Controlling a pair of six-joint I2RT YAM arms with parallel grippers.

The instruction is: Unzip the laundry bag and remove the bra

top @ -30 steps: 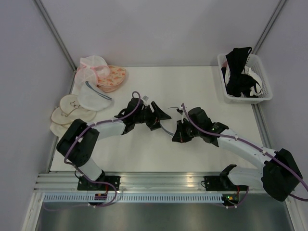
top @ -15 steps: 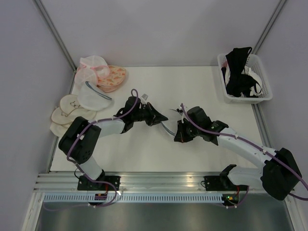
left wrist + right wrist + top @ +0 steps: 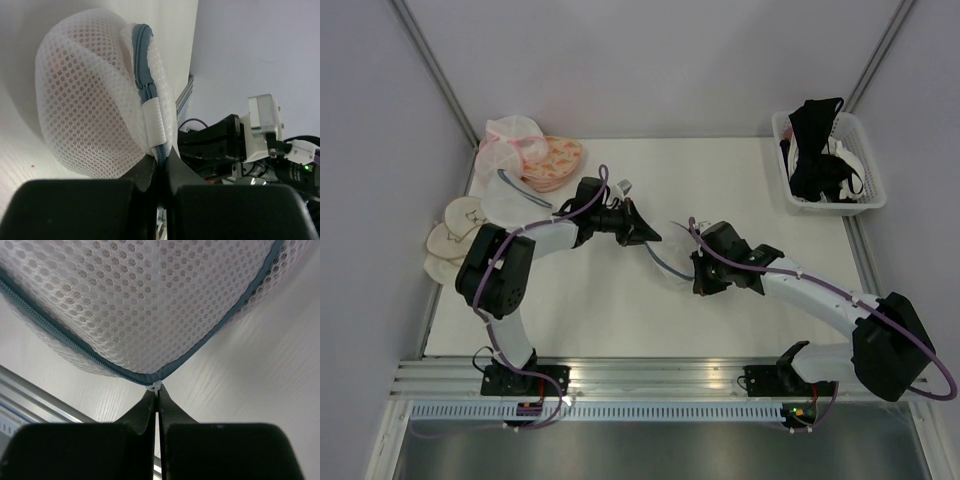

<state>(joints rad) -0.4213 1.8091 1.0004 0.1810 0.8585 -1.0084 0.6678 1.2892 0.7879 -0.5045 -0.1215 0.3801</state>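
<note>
The laundry bag [image 3: 664, 262], a white mesh dome with a grey-blue zipper rim, hangs stretched between my two grippers at mid table. My left gripper [image 3: 638, 231] is shut on the bag's zipper rim [image 3: 144, 70], with the mesh [image 3: 85, 100] bulging ahead of its fingers [image 3: 161, 165]. My right gripper [image 3: 698, 278] is shut on the small white zipper pull [image 3: 157, 387] at the rim's corner, below the mesh [image 3: 140, 300]. The bra is hidden; only a faint pink tint shows through the mesh.
At the back left lie a pink mesh pouch [image 3: 510, 140], an orange patterned bra [image 3: 556, 160], another white mesh pouch [image 3: 512, 203] and cream padded cups [image 3: 458, 236]. A white basket [image 3: 868, 190] of black bras stands at the back right.
My left gripper went from open to shut on the bag's rim and drew back to the left. The bag now hangs stretched thinner between both grippers.
</note>
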